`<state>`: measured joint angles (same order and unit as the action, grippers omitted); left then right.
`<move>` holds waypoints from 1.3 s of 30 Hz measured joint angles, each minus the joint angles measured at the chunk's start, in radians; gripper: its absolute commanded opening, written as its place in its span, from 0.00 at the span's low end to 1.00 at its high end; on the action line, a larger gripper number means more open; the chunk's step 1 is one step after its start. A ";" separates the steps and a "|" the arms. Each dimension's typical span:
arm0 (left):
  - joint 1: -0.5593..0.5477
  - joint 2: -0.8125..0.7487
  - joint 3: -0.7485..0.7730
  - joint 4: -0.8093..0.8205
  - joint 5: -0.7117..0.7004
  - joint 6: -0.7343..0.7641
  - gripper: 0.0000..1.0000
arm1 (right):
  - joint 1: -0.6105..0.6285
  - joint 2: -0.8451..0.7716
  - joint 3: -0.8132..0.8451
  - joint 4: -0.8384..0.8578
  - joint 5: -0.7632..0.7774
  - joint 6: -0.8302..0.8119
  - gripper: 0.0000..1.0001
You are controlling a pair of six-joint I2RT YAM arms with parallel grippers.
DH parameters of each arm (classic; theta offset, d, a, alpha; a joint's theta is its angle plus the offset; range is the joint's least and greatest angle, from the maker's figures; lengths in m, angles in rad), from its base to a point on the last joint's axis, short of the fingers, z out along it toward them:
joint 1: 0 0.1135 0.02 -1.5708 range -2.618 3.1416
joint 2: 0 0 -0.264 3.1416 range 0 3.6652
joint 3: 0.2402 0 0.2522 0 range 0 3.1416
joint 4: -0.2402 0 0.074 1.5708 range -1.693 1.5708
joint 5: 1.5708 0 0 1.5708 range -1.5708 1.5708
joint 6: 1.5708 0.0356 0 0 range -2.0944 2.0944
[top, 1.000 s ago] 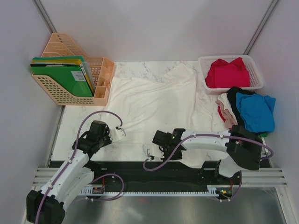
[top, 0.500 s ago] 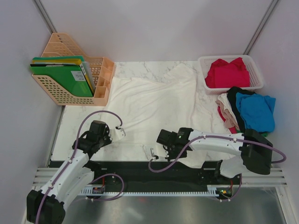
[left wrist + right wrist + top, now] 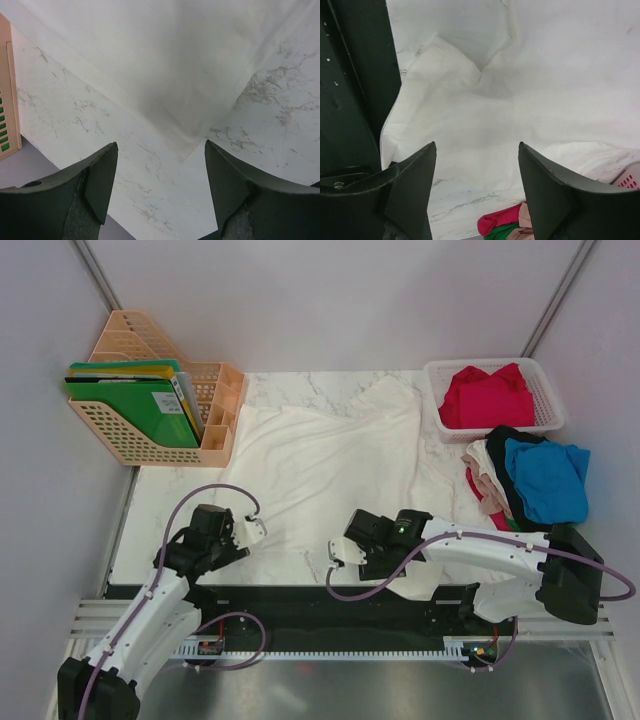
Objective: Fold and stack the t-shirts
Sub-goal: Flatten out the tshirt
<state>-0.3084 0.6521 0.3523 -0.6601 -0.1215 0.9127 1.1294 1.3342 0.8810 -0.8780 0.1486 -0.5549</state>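
Observation:
A large white t-shirt (image 3: 330, 455) lies spread over the marble table. In the left wrist view its corner (image 3: 190, 75) points down between the jaws of my left gripper (image 3: 160, 172), which stands open just short of it with nothing held. My left gripper (image 3: 254, 530) is at the shirt's near left edge. My right gripper (image 3: 339, 553) hovers by the near hem, open and empty (image 3: 476, 172), above the white cloth (image 3: 530, 95). A red t-shirt (image 3: 487, 395) sits in the basket. Blue (image 3: 548, 478), black (image 3: 505, 440) and beige (image 3: 484, 465) t-shirts lie heaped at the right.
A peach file rack (image 3: 215, 435) with green folders (image 3: 135, 410) stands at the back left. The white mesh basket (image 3: 548, 390) is at the back right. Grey walls close in both sides. The black rail (image 3: 300, 605) runs along the near edge.
Both grippers have gone from shut to open. The right gripper has shifted to the right and upward; the left has drawn back slightly.

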 measured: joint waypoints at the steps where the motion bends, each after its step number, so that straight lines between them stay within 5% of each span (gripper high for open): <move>1: 0.000 -0.004 0.000 0.000 -0.003 0.000 0.78 | -0.006 0.000 0.005 -0.002 0.002 0.000 0.75; 7: 0.006 -0.053 0.000 -0.005 -0.034 0.000 0.84 | -0.085 -0.014 0.027 -0.006 0.012 -0.002 0.78; 15: 0.054 -0.103 0.132 -0.031 -0.018 -0.031 0.88 | -0.347 -0.098 0.029 0.045 0.035 0.021 0.90; 16: 0.056 -0.103 0.150 -0.023 -0.012 -0.037 0.88 | -0.382 -0.103 0.029 0.063 0.042 0.026 0.85; 17: 0.056 -0.103 0.162 -0.016 -0.004 -0.044 0.88 | -0.420 -0.101 0.032 0.081 0.040 0.031 0.65; 23: 0.056 -0.069 0.164 -0.008 0.044 -0.091 0.96 | -0.628 0.101 0.109 0.190 0.041 0.075 0.29; 28: 0.056 -0.041 0.151 0.011 0.066 -0.128 0.97 | -0.771 0.395 0.359 0.253 -0.003 0.156 0.55; 33: 0.056 -0.058 0.127 0.012 0.070 -0.132 0.98 | -0.862 0.594 0.614 0.315 -0.009 0.210 0.58; 39: 0.056 -0.072 0.108 0.012 0.068 -0.132 0.98 | -0.868 0.679 0.687 0.346 0.010 0.255 0.65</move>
<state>-0.2520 0.5797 0.4606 -0.6479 -0.0540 0.7807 0.2615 2.0129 1.5681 -0.5316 0.1589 -0.2996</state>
